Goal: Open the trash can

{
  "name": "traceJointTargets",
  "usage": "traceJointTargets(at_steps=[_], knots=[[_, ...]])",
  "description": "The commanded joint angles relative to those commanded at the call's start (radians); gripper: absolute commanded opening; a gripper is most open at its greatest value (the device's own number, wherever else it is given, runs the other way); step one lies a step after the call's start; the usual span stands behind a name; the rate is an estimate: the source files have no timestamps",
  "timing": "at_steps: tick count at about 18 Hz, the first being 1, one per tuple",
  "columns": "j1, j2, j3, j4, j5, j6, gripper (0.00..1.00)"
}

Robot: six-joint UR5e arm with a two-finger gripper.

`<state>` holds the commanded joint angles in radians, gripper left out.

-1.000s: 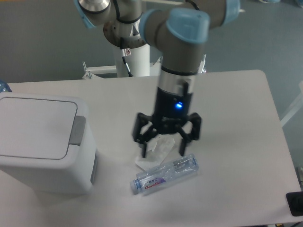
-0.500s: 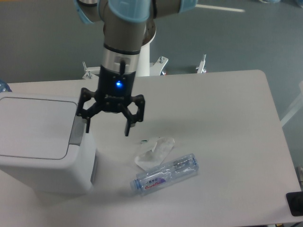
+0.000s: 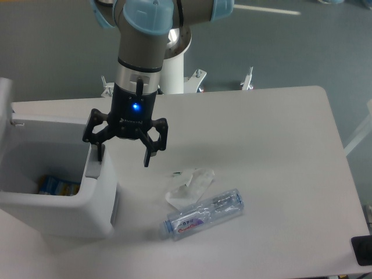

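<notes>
The trash can (image 3: 58, 203) is a large white boxy bin at the left of the table. Its lid (image 3: 6, 96) stands swung up at the far left edge, so the inside shows, with a blue and yellow item (image 3: 55, 186) at the bottom. The grey push tab (image 3: 94, 164) sits on the bin's right rim. My gripper (image 3: 123, 156) is open and empty, pointing down, with one finger (image 3: 100, 152) right at the push tab.
A crumpled white wrapper (image 3: 190, 185) and a clear plastic bottle (image 3: 203, 214) lie on the table right of the bin. The robot's white base post (image 3: 174, 70) stands behind the table's far edge.
The gripper moved left from over the wrapper to the bin's push tab. The lid, shut before, has now swung up and the bin stands open.
</notes>
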<state>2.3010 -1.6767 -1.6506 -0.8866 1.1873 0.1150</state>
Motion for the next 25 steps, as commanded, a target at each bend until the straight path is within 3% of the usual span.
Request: traceJointTargets(at_steps=[4, 8, 11, 14, 17, 22, 25], knots=[[0.035, 0.002, 0.043, 0.0, 0.005, 0.006, 1.0], [0.127, -0.011, 0.09, 0.003, 0.005, 0.026, 1.0], [0.219, -0.058, 0.092, 0.005, 0.006, 0.127, 1.0], [0.334, -0.1, 0.072, 0.0, 0.011, 0.311, 1.0], [0.426, -0.132, 0.06, 0.0, 0.092, 0.544, 1.0], [0.511, -0.222, 0.078, -0.003, 0.168, 1.025, 1.0], [0.572, -0.261, 0.087, -0.006, 0.23, 1.239, 1.0]])
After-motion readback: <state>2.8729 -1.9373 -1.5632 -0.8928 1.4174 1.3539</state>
